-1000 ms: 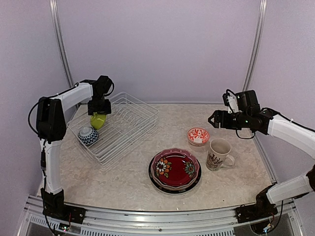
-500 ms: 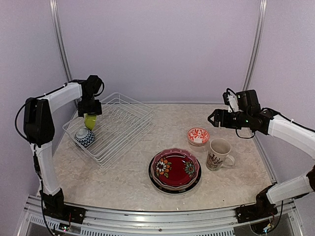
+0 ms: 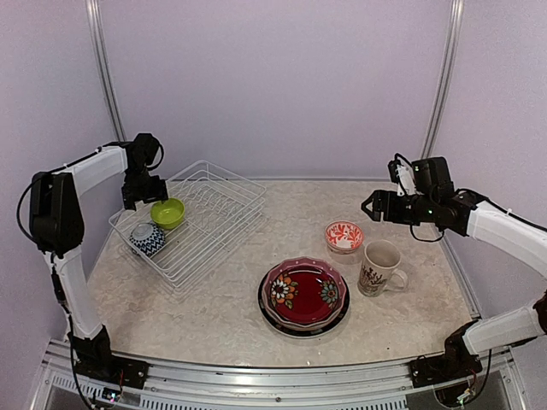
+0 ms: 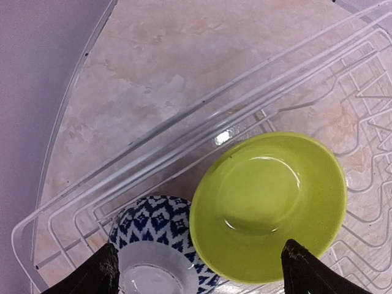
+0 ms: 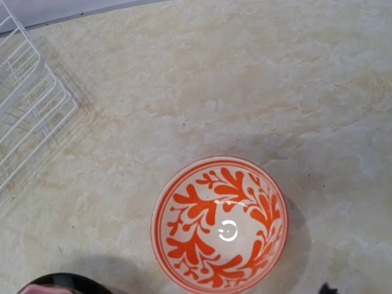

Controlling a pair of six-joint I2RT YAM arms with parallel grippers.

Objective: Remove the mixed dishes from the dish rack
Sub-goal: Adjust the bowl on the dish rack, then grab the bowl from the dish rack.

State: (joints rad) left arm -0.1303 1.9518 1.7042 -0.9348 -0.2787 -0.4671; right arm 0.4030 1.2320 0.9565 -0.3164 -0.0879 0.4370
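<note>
Left claw [image 4: 196, 277] wide above rack rim [image 4: 184, 119]

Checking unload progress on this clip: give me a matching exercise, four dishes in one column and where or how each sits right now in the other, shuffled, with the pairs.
1. lime green bowl
2. blue-white bowl
3. red-white bowl
4. mug

A. upside down in the dish rack
B. on the table, just behind the mug
C. open side up in the dish rack
D. on the table, right of the plate stack

Pairs: 1-C, 2-A, 3-B, 4-D.
</note>
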